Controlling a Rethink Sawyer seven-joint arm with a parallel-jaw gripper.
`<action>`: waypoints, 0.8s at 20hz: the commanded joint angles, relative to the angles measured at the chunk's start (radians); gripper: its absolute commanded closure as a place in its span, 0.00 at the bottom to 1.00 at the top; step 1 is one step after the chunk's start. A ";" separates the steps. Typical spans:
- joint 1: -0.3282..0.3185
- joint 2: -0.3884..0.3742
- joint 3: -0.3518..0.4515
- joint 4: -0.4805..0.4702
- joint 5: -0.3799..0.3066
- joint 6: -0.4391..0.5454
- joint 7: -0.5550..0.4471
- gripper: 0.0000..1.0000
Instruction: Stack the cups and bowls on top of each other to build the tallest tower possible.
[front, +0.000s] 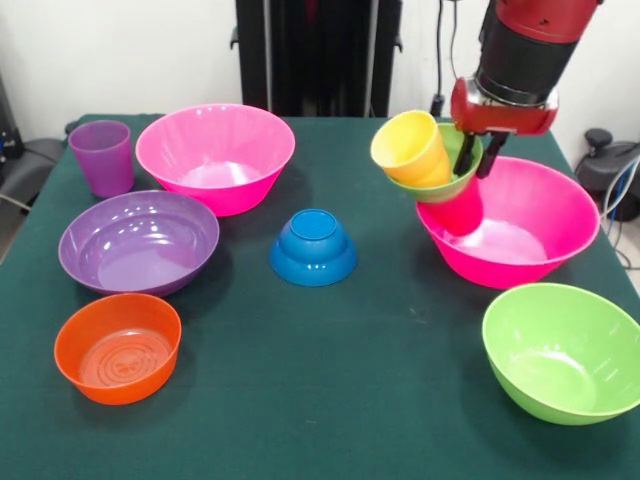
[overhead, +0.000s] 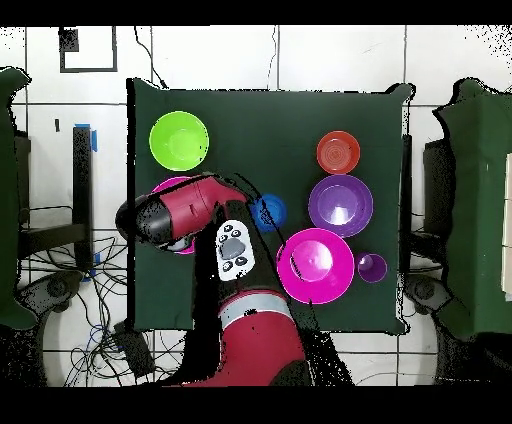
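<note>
My gripper hangs over the right hot pink bowl, its fingers shut across the rim of the small green bowl. A yellow cup lies tilted in that green bowl. Directly under it a red cup stands inside the pink bowl; I cannot tell whether the two touch. The purple cup stands alone at the far left. The small blue bowl sits upside down mid-table. In the overhead view the arm hides the gripper and the stack.
A second pink bowl, a wide purple bowl and an orange bowl line the left side. The lime green bowl sits at the near right corner. Cables hang behind the table.
</note>
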 joint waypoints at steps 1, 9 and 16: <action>0.042 0.023 -0.090 -0.062 -0.027 -0.152 0.243 1.00; 0.113 0.025 -0.184 -0.069 -0.004 -0.159 0.274 1.00; 0.147 0.028 -0.220 -0.096 0.036 -0.053 0.240 1.00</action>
